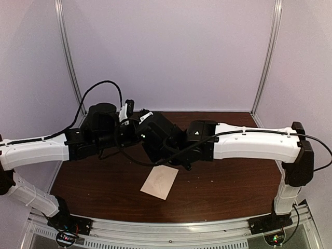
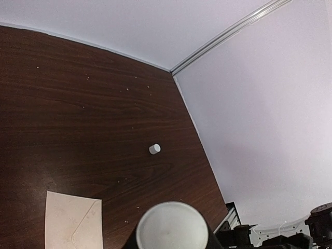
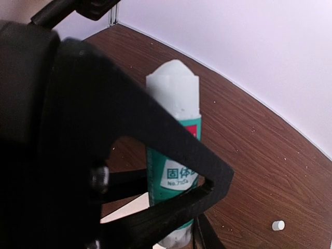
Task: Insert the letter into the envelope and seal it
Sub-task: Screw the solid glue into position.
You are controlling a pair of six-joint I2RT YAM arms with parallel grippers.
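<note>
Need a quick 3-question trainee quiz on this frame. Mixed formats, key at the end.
1. True or false: the green-and-white glue stick has its cap on.
2. The small pale beige-pink paper envelope is: A) lying flat on the dark wooden table; B) lifted in the air; C) leaning on the back wall.
3. Fill in (touching / apart from): a small white cylinder lies on the table, ___ the envelope.
Key: 1 false; 2 A; 3 apart from.

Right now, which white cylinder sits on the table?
The small white cylinder, alone on the table; the larger one is raised, at the view's bottom edge.
</note>
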